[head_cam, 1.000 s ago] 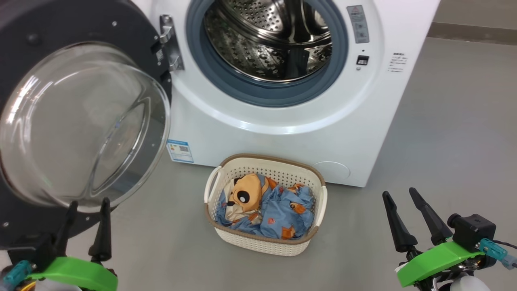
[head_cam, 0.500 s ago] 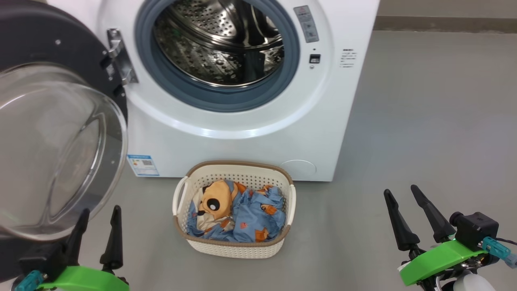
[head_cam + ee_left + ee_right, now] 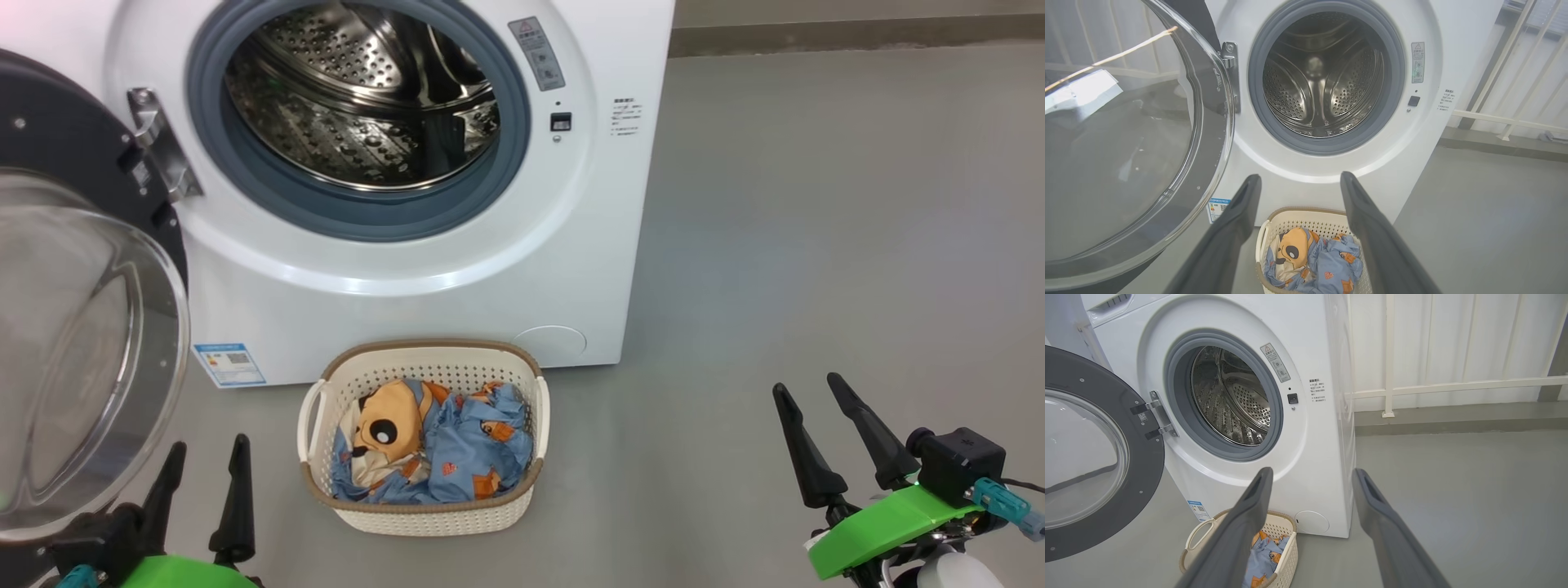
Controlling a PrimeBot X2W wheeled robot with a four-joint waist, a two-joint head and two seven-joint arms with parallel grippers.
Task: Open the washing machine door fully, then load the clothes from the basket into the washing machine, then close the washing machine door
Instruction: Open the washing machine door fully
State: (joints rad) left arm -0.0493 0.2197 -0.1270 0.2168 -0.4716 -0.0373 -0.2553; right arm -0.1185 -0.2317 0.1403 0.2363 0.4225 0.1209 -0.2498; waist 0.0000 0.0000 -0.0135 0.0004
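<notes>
The white washing machine (image 3: 392,302) stands with its round black washing machine door (image 3: 73,163) swung out to the left, and its steel drum (image 3: 1323,81) is bare. On the floor in front of it sits the cream basket (image 3: 424,514), holding the light blue clothes (image 3: 441,449) with a tan animal face. My left gripper (image 3: 210,443) is open just left of the basket, below the door's glass bowl. My right gripper (image 3: 807,385) is open over bare floor, well to the right of the basket. Nothing is between either pair of fingers.
Grey floor (image 3: 816,204) spreads out to the right of the machine. A white railing (image 3: 1453,386) and a low kerb run along the back wall. The open door juts out on the left, close to my left arm.
The whole head picture has slid left, so the camera has turned right. Machine, door, basket and clothes keep their places relative to each other. Both grippers stay open.
</notes>
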